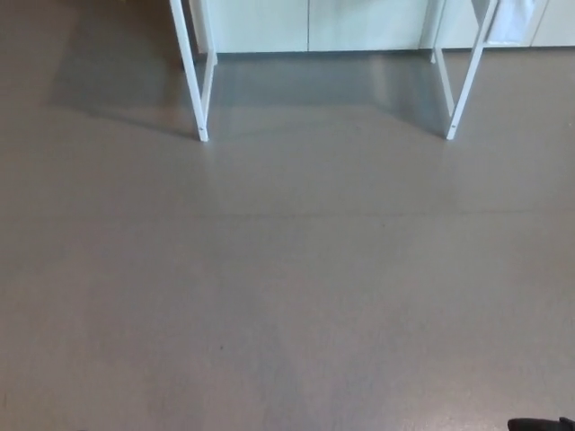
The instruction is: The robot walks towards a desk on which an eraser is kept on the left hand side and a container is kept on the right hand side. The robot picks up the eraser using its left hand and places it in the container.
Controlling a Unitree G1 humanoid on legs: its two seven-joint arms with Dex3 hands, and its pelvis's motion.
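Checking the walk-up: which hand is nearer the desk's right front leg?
Right, by what shows: a black sliver, seemingly the right hand, sits at the bottom edge, far short of the desk leg. The left hand is out of view.

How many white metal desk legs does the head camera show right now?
2 leg frames: one white metal leg at upper left, one white metal leg at upper right. Each seems paired with a rear leg; the desk's top is out of frame.

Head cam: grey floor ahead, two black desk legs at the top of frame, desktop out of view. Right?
Not quite: the desk legs are white, not black, as the head view shows. The rest holds: grey floor ahead, the legs at the top of frame, and the desktop out of view.
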